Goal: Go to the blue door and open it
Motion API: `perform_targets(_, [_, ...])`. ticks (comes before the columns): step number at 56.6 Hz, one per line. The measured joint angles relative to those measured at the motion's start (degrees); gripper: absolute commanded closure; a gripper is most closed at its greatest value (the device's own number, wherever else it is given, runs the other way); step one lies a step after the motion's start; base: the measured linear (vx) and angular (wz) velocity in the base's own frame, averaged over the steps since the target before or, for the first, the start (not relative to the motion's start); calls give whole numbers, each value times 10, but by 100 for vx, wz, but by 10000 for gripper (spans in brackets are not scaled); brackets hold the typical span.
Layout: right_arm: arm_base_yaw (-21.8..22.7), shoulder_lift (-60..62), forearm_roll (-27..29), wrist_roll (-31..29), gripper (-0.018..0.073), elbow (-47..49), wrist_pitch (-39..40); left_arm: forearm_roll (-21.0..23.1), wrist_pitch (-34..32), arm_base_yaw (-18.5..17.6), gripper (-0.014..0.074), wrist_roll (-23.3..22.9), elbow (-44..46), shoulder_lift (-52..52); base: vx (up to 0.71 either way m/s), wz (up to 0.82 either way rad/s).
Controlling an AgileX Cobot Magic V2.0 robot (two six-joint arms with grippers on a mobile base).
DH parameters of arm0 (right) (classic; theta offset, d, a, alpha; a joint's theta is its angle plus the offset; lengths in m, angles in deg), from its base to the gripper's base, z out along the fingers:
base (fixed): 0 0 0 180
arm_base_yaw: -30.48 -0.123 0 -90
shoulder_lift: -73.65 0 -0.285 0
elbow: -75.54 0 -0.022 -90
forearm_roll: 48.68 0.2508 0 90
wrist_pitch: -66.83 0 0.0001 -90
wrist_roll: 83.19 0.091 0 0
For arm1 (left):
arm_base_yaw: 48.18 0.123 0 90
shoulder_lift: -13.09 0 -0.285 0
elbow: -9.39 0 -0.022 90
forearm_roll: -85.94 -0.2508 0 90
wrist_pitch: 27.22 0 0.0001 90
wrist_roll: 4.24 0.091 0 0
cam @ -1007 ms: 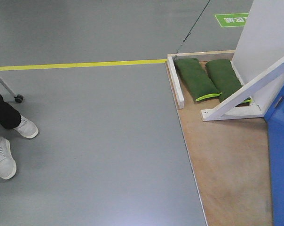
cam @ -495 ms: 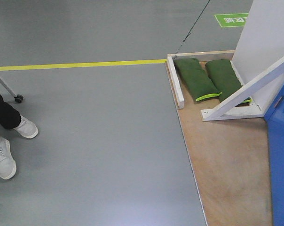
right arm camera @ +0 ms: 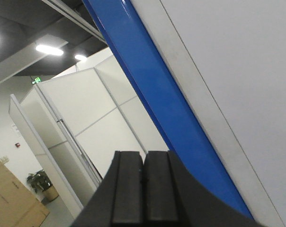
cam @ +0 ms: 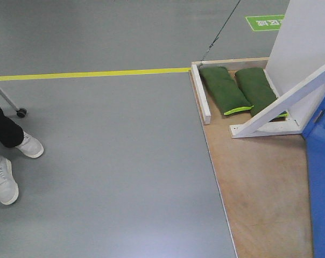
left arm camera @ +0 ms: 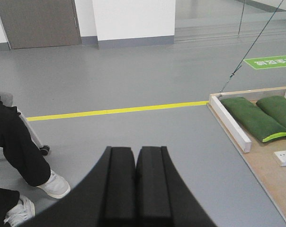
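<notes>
Blue door [cam: 323, 183] at far right edge of front view, partly in frame. Left claw [left arm camera: 135, 156] & right claw [right arm camera: 144, 158] both pressed together, empty. Approach prob. unfinished; opening not begun.

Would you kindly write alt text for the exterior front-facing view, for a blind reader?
The blue door's edge shows at far right, beside a wooden platform holding a white brace frame and two green sandbags; grey floor fills the rest. A yellow line crosses it, with a person's white sneakers at left.
</notes>
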Motion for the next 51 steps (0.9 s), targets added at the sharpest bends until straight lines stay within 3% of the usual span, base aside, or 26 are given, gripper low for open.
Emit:
perform_targets(26, [-1,54,-6,0,547,-3,-64,0,0,0,524,0,0,0,0,0])
perform_targets(51, [-85,124,-24,-1,547,-7,-130,0,0,0,524,0,0,0,0,0])
